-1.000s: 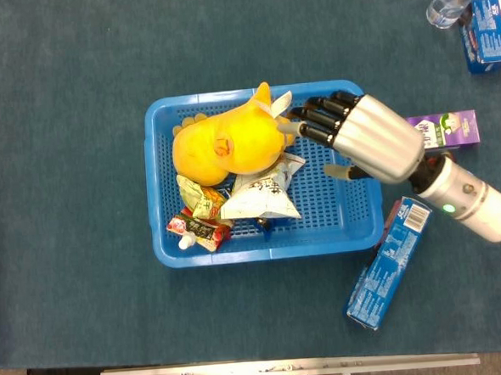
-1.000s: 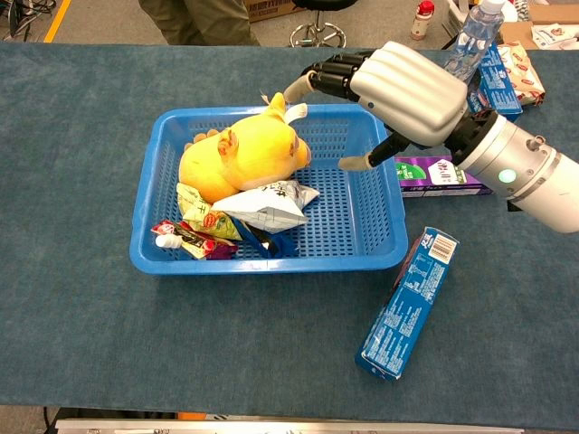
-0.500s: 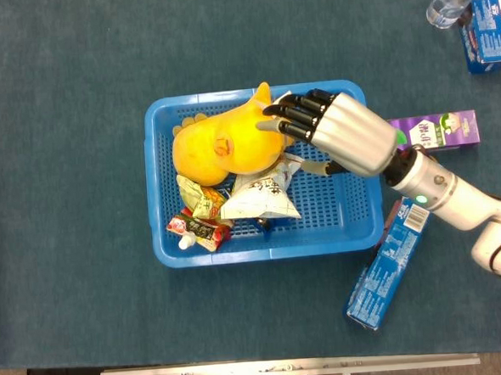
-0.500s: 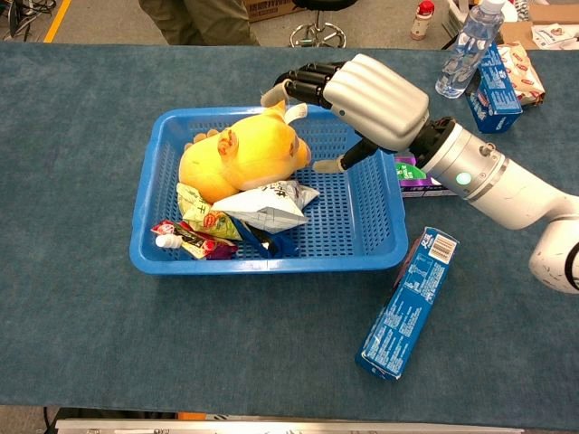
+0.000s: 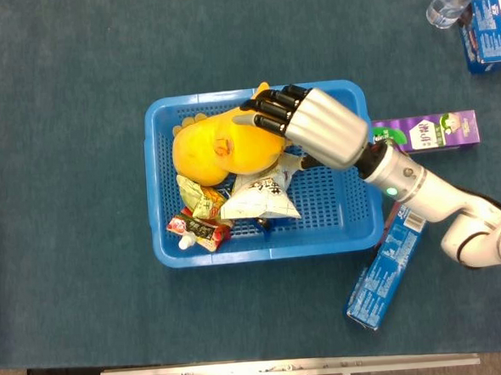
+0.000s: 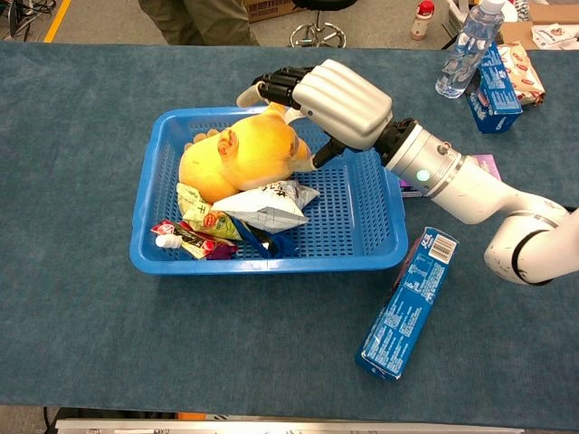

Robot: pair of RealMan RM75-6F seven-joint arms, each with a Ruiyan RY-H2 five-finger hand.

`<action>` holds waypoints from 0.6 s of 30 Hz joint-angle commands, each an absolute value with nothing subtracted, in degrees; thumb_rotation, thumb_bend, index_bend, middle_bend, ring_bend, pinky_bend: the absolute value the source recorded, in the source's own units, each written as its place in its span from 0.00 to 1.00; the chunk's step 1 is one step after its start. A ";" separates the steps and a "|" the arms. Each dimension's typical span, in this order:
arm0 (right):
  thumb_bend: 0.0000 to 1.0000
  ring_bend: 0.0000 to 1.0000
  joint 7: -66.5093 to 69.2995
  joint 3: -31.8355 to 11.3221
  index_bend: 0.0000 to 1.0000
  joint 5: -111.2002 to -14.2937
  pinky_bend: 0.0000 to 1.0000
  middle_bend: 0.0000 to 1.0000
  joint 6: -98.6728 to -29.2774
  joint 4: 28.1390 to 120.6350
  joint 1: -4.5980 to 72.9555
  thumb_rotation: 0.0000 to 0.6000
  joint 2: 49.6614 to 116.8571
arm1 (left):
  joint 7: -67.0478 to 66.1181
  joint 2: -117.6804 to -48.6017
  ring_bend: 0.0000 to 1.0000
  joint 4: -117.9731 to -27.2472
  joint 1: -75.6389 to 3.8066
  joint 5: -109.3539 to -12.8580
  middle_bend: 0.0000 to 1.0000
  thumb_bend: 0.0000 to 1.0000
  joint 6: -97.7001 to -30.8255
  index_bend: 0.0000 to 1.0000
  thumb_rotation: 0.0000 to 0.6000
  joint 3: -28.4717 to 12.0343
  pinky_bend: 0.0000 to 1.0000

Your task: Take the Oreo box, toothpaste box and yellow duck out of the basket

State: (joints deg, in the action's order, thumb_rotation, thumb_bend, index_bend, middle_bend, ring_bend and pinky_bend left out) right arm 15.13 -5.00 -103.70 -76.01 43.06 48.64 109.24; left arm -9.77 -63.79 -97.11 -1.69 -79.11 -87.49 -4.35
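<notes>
Over the blue basket (image 5: 167,235) your right hand (image 5: 310,126) arches spread above the yellow duck (image 5: 218,144), holding nothing; only the chest view shows its thumb (image 6: 324,154) beside the duck's head.

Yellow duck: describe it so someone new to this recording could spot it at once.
Find the blue basket in the middle of the table. The yellow duck lies in its far left part, under the right hand. It is the one big, soft, rounded yellow toy; its neighbours are small flat snack packets.
</notes>
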 commanded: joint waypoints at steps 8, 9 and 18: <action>0.00 0.27 16.85 -3.91 0.25 -101.78 0.44 0.27 -74.12 38.51 50.08 1.00 112.75 | -9.71 -63.60 0.29 -97.58 -1.57 -79.57 0.31 0.36 -87.88 0.31 1.00 -4.29 0.51; 0.00 0.27 16.93 -3.88 0.25 -101.57 0.44 0.27 -73.94 38.08 50.19 1.00 113.03 | -9.68 -63.57 0.29 -97.63 -1.55 -79.64 0.31 0.36 -87.93 0.31 1.00 -4.28 0.51; 0.00 0.30 17.21 -3.68 0.25 -99.81 0.44 0.28 -73.17 34.30 50.78 1.00 115.44 | -9.90 -63.51 0.29 -97.87 -1.53 -79.94 0.31 0.36 -88.00 0.31 1.00 -4.15 0.51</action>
State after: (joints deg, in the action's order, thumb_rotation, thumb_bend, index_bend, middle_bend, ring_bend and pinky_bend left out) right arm 17.16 -3.72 -99.96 -73.19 34.49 50.72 115.26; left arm -9.90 -63.51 -97.87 -1.52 -79.95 -88.01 -4.14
